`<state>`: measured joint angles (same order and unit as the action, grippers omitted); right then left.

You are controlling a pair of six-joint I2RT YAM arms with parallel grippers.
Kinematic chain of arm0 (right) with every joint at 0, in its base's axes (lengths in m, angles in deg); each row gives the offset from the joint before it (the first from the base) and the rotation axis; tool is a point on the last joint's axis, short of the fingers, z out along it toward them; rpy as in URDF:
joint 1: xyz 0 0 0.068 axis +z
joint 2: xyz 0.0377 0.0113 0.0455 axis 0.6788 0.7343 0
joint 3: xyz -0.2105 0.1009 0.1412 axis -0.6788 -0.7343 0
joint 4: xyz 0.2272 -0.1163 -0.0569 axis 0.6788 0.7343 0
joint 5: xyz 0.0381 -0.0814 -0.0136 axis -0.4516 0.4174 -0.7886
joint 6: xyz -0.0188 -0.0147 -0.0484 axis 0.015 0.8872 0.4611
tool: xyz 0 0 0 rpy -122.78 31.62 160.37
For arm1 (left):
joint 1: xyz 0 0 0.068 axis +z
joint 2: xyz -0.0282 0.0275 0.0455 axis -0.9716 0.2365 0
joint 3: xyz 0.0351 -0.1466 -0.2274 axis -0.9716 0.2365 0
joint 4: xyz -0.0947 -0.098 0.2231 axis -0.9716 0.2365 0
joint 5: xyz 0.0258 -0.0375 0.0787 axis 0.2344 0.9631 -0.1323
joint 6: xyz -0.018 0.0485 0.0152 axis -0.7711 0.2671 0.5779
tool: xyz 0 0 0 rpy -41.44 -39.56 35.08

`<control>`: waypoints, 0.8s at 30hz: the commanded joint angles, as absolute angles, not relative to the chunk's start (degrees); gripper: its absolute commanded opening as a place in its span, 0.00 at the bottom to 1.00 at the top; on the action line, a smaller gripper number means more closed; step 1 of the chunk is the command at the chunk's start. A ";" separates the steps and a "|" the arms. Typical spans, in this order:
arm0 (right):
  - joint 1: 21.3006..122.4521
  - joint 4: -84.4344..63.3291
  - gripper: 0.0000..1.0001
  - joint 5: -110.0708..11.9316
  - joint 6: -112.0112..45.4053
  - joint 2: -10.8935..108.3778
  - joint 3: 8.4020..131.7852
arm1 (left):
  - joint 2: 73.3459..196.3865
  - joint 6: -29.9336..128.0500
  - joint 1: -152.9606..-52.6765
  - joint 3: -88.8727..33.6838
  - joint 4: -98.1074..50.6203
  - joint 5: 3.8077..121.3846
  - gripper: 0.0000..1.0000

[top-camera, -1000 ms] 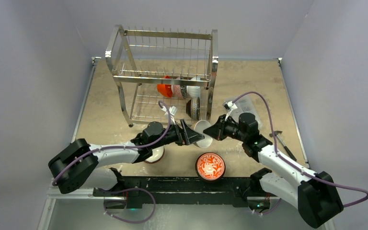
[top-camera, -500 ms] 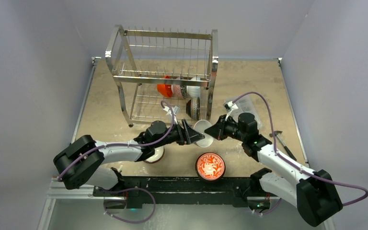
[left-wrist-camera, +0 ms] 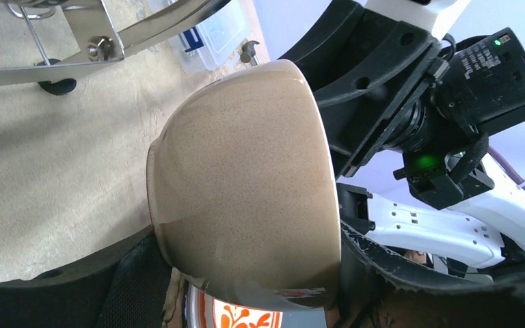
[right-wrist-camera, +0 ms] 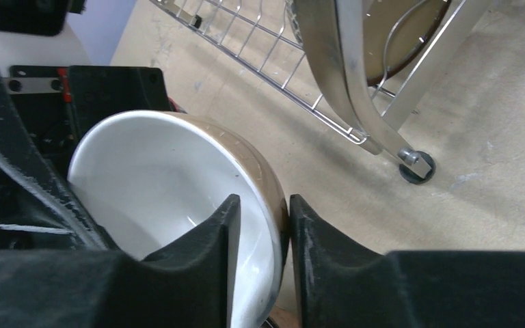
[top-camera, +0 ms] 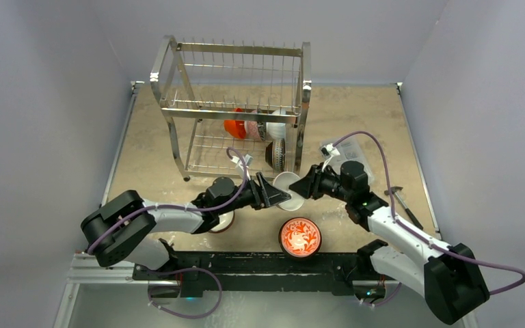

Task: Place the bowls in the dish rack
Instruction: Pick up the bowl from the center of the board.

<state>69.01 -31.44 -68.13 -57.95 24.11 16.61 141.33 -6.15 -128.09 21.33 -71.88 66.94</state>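
Right wrist view suggests a handover: right fingers (right-wrist-camera: 205, 253) straddle the bowl (right-wrist-camera: 150, 178) rim, grip unclear, left fingers (left-wrist-camera: 133, 287) clamp its sides; next, probably carry it to the rack (top-camera: 238, 48) at 12 o'clock.

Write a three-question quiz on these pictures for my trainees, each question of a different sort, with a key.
1. Multiple choice: which bowl hangs between the left gripper and the right gripper? A the tan bowl, white inside; B a blue bowl; C a green bowl.
2. True or false: the red floral bowl stands inside the dish rack.
3. Short answer: how do the right gripper's fingers sit at the held bowl's rim?
Key: 1 A. 2 False: it stands on the table, in front of the rack. 3 One inside the rim, one outside.
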 commanded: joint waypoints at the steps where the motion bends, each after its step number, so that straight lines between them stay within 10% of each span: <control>1: 69.56 -38.44 0.38 -70.70 -59.81 21.98 17.25 | 141.70 -8.31 -128.51 22.78 -77.06 67.52 0.00; 24: 69.58 -32.28 0.82 -67.97 -59.59 14.39 14.89 | 144.62 -13.13 -126.11 28.17 -87.22 69.23 0.00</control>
<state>69.38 -33.26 -68.15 -59.94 16.33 14.95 145.61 -10.91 -126.93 27.84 -76.91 68.07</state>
